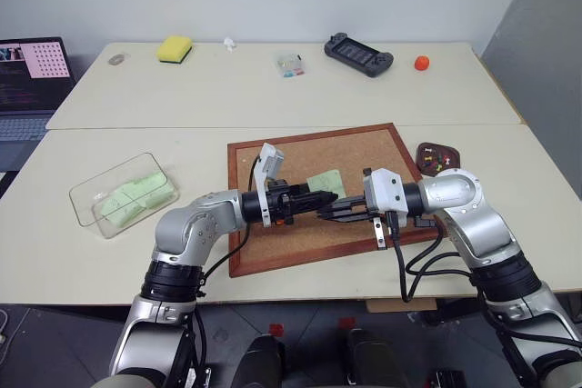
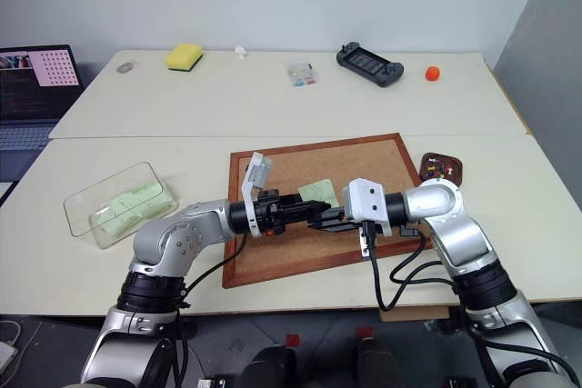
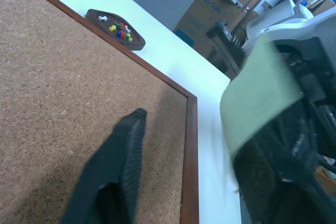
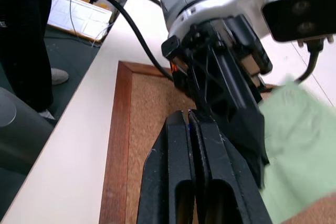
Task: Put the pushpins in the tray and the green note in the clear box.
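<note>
Handover over the cork board (image 1: 273, 247), as I read it. The right gripper (image 1: 324, 213) has its jaws pressed together, and the green note (image 3: 257, 95) hangs from them, apparently pinched by one edge. The left gripper (image 1: 326, 195) faces it tip to tip with jaws spread. One of its fingers (image 3: 121, 156) stands to one side of the paper, the other close on the far side, so the loose part of the note sits in or near the gap between them.

The clear box (image 1: 91, 199) lies well off behind the left gripper's wrist, with pale green notes (image 1: 136, 195) already in it. The tray (image 1: 427, 150) sits beyond the board's edge behind the right wrist, holding pushpins (image 1: 441, 160). No pins can be made out on the board.

To do this step well:
- Bring the left jaws down on a broad part of the paper, not a corner, clear of the right fingertips.
- Keep the right pinch on until the left jaws are fully closed. Thin paper slips and flutters.
- Release without tugging, since a sideways pull could tear or crease the note.
- Risk: fingertips colliding, the gap being so tight.
</note>
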{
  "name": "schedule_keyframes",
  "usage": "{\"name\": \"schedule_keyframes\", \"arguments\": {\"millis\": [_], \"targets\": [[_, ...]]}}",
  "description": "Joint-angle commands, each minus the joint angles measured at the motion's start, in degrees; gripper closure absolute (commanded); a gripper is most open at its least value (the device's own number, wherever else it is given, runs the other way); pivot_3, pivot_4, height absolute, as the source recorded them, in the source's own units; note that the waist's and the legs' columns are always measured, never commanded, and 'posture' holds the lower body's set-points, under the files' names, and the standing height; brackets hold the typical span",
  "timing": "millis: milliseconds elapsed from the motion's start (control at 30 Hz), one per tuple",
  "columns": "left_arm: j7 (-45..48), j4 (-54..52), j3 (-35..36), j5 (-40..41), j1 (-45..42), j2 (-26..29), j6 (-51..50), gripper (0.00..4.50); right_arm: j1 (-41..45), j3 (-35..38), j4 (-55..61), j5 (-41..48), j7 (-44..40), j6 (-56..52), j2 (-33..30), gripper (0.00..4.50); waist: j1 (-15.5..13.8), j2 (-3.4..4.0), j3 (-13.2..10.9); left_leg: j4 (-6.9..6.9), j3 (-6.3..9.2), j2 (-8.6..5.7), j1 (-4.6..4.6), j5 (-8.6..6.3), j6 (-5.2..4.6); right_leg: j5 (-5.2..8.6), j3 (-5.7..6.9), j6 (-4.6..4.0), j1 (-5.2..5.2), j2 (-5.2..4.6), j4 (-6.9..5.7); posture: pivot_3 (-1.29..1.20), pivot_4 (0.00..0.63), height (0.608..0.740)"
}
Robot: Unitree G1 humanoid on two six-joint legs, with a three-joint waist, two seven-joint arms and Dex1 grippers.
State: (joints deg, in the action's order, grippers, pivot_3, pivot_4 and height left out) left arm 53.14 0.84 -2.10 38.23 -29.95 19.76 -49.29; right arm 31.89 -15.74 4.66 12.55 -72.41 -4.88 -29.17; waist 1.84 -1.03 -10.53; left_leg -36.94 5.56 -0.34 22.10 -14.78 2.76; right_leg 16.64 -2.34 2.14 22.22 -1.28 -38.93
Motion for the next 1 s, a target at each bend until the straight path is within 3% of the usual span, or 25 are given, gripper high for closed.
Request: {"name": "schedule_keyframes", "arguments": {"millis": [33,267,767,1000], "targets": [[0.1,-1.4,1.0,1.6,-0.2,-0.8,0.3,3.18,0.9,0.1,2.4,1.2,0.4,-0.3,0.3,4.50,0.0,0.00,0.0,0.00,0.00,0.00,0.00,0.00,0.00,0.00,0.01,0.00,0.00,0.00,0.00,0.00,0.150,0.740],[0.1,-2.5,1.5,3.0,-0.3,-0.7,-0.8,4.45,1.5,1.3,0.3,1.5,1.0,-1.0,0.4,4.50,0.0,0.00,0.0,0.00,0.00,0.00,0.00,0.00,0.01,0.00,0.01,0.00,0.00,0.00,0.00,0.00,0.150,0.740],[0.7,-2.0,0.3,1.5,-0.4,1.5,0.4,4.49,0.9,6.5,7.8,14.5,5.4,-23.0,-1.2,4.50,0.0,0.00,0.0,0.00,0.03,-0.01,0.01,-0.03,-0.06,0.00,0.01,-0.01,0.00,-0.01,-0.01,0.00,0.150,0.740],[1.1,-1.5,-0.4,0.5,-0.6,1.5,1.6,4.49,0.6,7.2,10.2,17.7,6.9,-27.9,-2.1,4.50,0.0,0.00,0.0,0.00,0.03,0.00,0.01,-0.04,-0.08,0.00,0.01,-0.01,0.00,0.00,-0.01,0.00,0.150,0.740]]}}
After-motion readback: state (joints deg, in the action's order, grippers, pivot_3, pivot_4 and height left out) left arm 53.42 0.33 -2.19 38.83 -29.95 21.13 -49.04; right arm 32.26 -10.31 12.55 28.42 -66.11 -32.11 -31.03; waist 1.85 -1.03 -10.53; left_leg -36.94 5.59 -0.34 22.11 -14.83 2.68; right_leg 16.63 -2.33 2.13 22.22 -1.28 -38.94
